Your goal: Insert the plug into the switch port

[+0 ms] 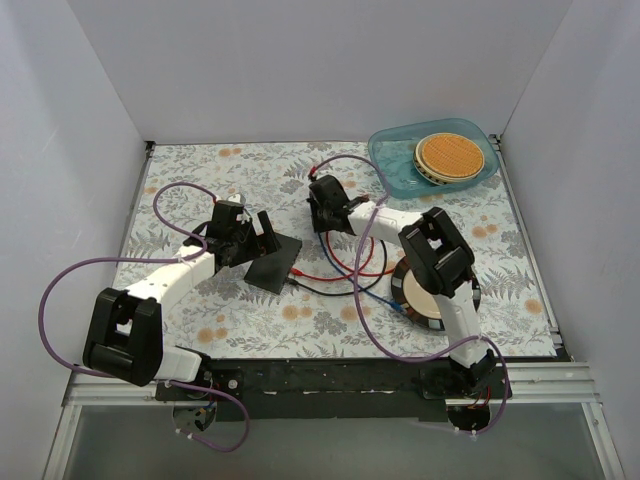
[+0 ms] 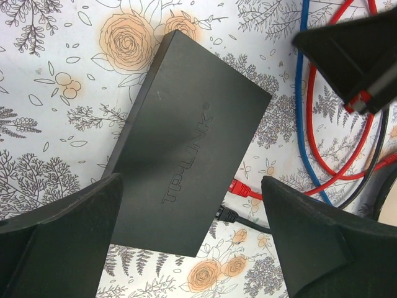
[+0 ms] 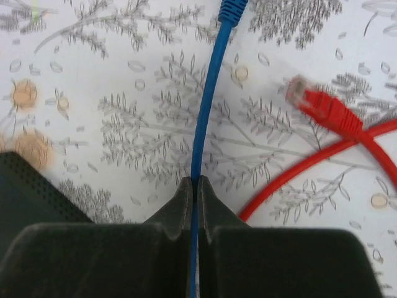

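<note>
The switch (image 2: pixel 186 143) is a flat matte-black box lying on the flowered table cover. A red plug (image 2: pixel 239 187) and a black plug (image 2: pixel 228 215) sit in ports along its right edge; the sockets themselves are hidden under the top. My left gripper (image 2: pixel 191 183) hangs open above the switch (image 1: pixel 275 262), touching nothing. My right gripper (image 3: pixel 196 181) is shut on the blue cable (image 3: pixel 201 124), well behind its blue plug (image 3: pixel 231 9), which points away at the top edge. In the top view the right gripper (image 1: pixel 322 222) is right of the switch.
A loose red plug (image 3: pixel 316 102) and its red cable (image 3: pixel 310 164) lie right of the blue cable. Red, blue and black cables loop between the arms (image 1: pixel 350 275). A round black-rimmed dish (image 1: pixel 425 292) sits under the right arm. A blue tray (image 1: pixel 395 165) stands back right.
</note>
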You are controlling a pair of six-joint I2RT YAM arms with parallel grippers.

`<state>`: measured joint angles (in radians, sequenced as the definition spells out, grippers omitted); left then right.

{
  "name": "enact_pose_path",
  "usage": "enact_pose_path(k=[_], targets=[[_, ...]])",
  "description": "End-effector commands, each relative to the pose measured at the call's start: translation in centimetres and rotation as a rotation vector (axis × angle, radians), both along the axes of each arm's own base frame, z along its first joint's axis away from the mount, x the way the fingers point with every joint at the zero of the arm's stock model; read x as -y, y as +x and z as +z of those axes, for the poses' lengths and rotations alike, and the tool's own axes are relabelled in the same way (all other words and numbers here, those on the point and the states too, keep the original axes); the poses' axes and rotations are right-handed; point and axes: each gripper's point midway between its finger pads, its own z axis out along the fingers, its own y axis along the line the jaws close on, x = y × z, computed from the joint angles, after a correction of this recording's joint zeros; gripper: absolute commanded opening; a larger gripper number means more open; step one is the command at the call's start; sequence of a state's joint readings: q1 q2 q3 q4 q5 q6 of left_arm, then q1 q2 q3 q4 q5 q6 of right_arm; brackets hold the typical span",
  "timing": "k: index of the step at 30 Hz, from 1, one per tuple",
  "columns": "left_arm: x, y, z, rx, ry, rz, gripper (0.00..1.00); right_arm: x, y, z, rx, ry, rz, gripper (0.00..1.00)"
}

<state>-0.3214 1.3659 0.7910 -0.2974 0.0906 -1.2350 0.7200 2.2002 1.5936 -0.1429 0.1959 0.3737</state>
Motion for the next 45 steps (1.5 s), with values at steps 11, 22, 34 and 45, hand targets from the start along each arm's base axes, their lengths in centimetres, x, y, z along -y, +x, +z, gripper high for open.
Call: enact_pose_path(k=[11,22,34,45], targets=[[0.2,-0.2,0.4,0.031,-0.010,-0.018,0.95,0.6,-2.7,16.3,0.324,0.292,0.120,0.01],[0.1,-0.4,0.5,0.036,-0.014,-0.019,0.95,3.1,-4.0,28.4,0.656,0.485,0.100,0.01],[0.3,-0.5,0.4,0.040,-0.025,-0.022,0.95,10.4,-8.9,40.8,1.090,0.647,-0.004,0.01],[0.8,-0.2,1.6,0.070,-0.052,-0.034,0.95,12.8,-10.5,43.6,1.182,0.557,-0.009,0.01]])
